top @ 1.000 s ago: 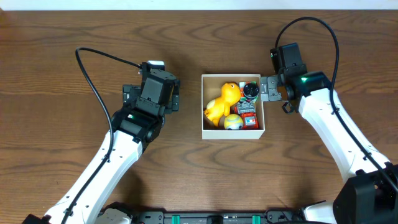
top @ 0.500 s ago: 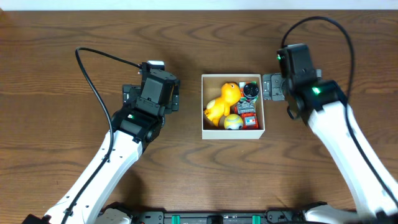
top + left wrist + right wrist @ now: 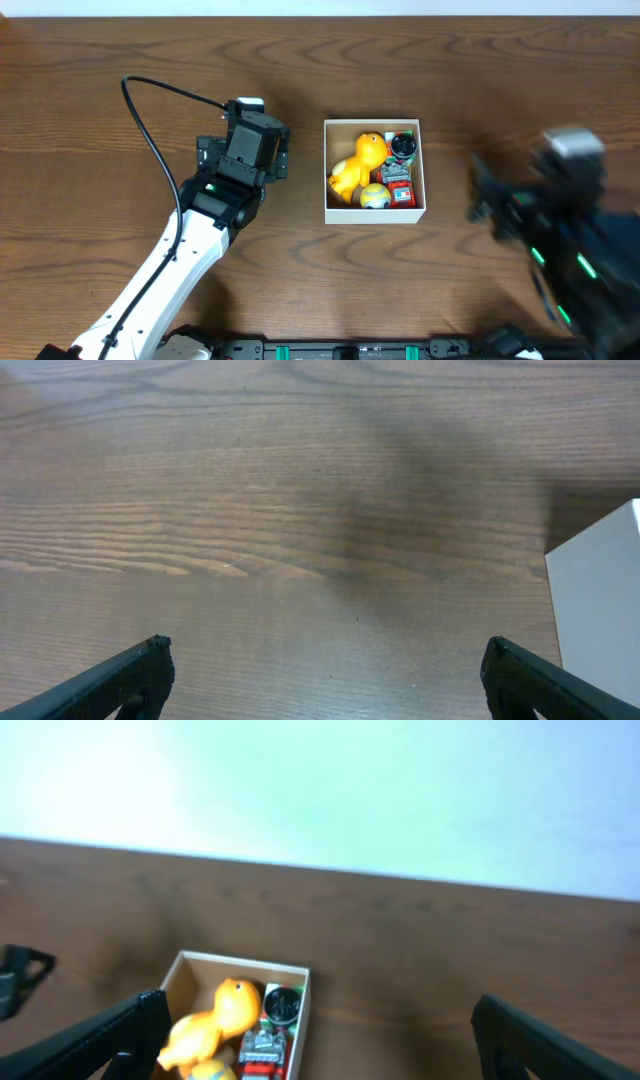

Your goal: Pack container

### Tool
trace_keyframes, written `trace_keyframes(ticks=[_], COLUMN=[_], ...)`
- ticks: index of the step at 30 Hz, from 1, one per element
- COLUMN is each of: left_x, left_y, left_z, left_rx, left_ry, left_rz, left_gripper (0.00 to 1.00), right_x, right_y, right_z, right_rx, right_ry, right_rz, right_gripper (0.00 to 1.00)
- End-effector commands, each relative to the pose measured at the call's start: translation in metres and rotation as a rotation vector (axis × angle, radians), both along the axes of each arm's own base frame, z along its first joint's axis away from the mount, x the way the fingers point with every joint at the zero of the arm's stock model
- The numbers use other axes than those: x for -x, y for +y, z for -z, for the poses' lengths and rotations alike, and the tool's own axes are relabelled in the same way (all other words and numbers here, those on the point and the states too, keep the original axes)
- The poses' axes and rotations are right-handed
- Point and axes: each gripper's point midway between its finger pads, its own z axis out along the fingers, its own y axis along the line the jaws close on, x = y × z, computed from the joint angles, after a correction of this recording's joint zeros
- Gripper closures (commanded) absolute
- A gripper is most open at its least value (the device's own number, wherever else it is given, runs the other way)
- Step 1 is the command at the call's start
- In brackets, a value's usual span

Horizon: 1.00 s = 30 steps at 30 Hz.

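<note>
The container (image 3: pixel 375 214) is a white-walled square box in the middle of the table. It holds a yellow duck (image 3: pixel 358 163), a yellow ball (image 3: pixel 375 196), a red toy (image 3: pixel 400 190) and a black round piece (image 3: pixel 403 146). My left gripper (image 3: pixel 283 155) is open and empty, just left of the box; its wrist view shows the jaws (image 3: pixel 322 670) over bare wood and the white container wall (image 3: pixel 600 595) at the right. My right gripper (image 3: pixel 487 198) is blurred and well right of the box. In the right wrist view its jaws (image 3: pixel 320 1045) are open and empty, with the container (image 3: pixel 240 961) below left.
A black cable (image 3: pixel 150 120) loops from the left arm over the table's left part. A pale wall (image 3: pixel 320 790) runs behind the table's far edge. The brown wooden tabletop (image 3: pixel 100 60) surrounds the box.
My right arm has pulled away from the container's right wall and swung right and toward the front, now blurred. The left arm and the box have not moved.
</note>
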Motion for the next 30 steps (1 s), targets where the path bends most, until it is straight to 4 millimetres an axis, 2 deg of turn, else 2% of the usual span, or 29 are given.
trace_keyframes(ticks=[1,4,9,12,15,18,21,30], left_x=[0.000,0.000,0.000,0.000,0.000,0.000,0.000,0.000], left_y=[0.004,0.004,0.004,0.004,0.004,0.004,0.004,0.004], left_z=[-0.005,-0.005,-0.005,-0.005,-0.005,-0.005,-0.005,-0.005], left_rx=[0.003,0.003,0.003,0.003,0.003,0.003,0.003,0.003], left_ry=[-0.015,-0.015,-0.015,-0.015,-0.015,-0.015,-0.015,-0.015], left_rz=[-0.023,-0.023,-0.023,-0.023,-0.023,-0.023,-0.023,-0.023], left_gripper=[0.02,0.02,0.02,0.02,0.02,0.02,0.02,0.02], right_x=[0.033,0.070,0.117,0.133,0.139,0.134,0.119,0.050], right_y=[-0.020,-0.042,-0.063,-0.071,-0.075,-0.076,-0.074,-0.065], right_z=[-0.006,-0.008,-0.016,-0.014,-0.009,0.003,0.020,0.083], right_rx=[0.004,-0.025,-0.092,-0.103,-0.101,-0.092,-0.095,-0.223], right_ry=[-0.056,-0.109,-0.229,-0.263,-0.273,-0.257,-0.237,-0.232], right_rz=[0.006,0.022,0.030,0.062,0.095,0.123,0.154,0.231], right_gripper=[0.01,0.01,0.01,0.01,0.01,0.01,0.01,0.01])
